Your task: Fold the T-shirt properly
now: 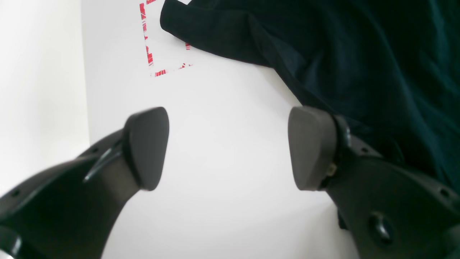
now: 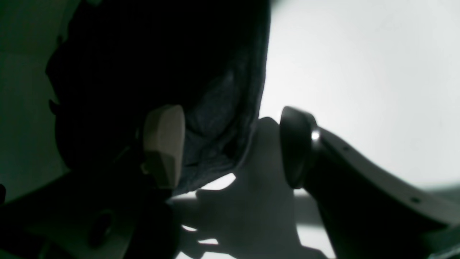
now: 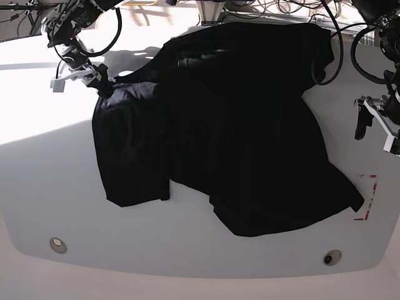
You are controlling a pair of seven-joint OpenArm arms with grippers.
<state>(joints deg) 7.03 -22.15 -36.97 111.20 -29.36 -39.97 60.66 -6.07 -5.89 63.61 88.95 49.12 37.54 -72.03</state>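
Observation:
The black T-shirt (image 3: 237, 125) lies spread and rumpled across the white table (image 3: 187, 250). My right gripper (image 3: 100, 84) is at the shirt's far left corner. In the right wrist view it (image 2: 230, 145) stands open, and a fold of the shirt's edge (image 2: 219, 108) sits in the gap against the pale left pad (image 2: 165, 144). My left gripper (image 3: 365, 122) hovers off the shirt's right side. In the left wrist view it (image 1: 230, 147) is open over bare table, with one finger (image 1: 312, 147) just beside the shirt's hem (image 1: 359, 72).
A red dashed mark (image 3: 367, 197) is on the table by the shirt's near right corner, seen too as the red mark (image 1: 147, 46) in the left wrist view. Two round inserts (image 3: 57, 244) (image 3: 331, 257) sit near the front edge. Cables (image 3: 337, 37) hang at the back.

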